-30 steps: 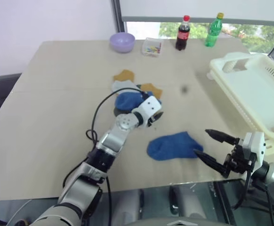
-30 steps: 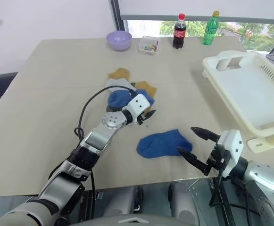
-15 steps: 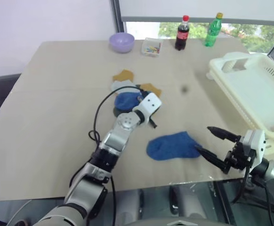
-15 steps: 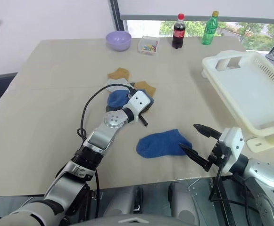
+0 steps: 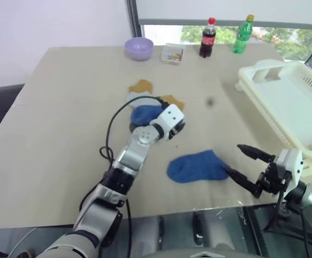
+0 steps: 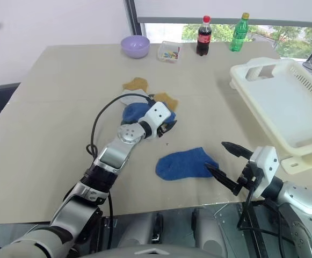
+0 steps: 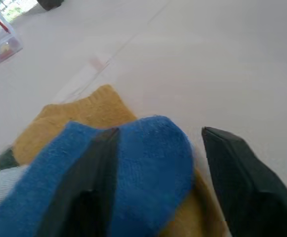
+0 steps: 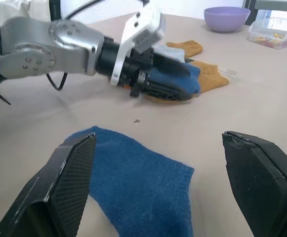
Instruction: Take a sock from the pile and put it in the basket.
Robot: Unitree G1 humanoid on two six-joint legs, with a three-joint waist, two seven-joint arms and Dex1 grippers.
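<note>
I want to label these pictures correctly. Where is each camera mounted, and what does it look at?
Head views: on the robot's head, looking down over the table, both arms and the basket.
Left wrist view: on the left arm, along the left gripper at a blue sock on the pile.
Right wrist view: on the right arm, past the right gripper at a separate blue sock.
Shared: the right wrist view also shows the left gripper and pile.

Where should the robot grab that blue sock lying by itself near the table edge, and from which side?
The lone blue sock lies flat. Its cuff end faces the open right gripper, so pinching that end from the robot's right, fingers coming in low, looks best.
</note>
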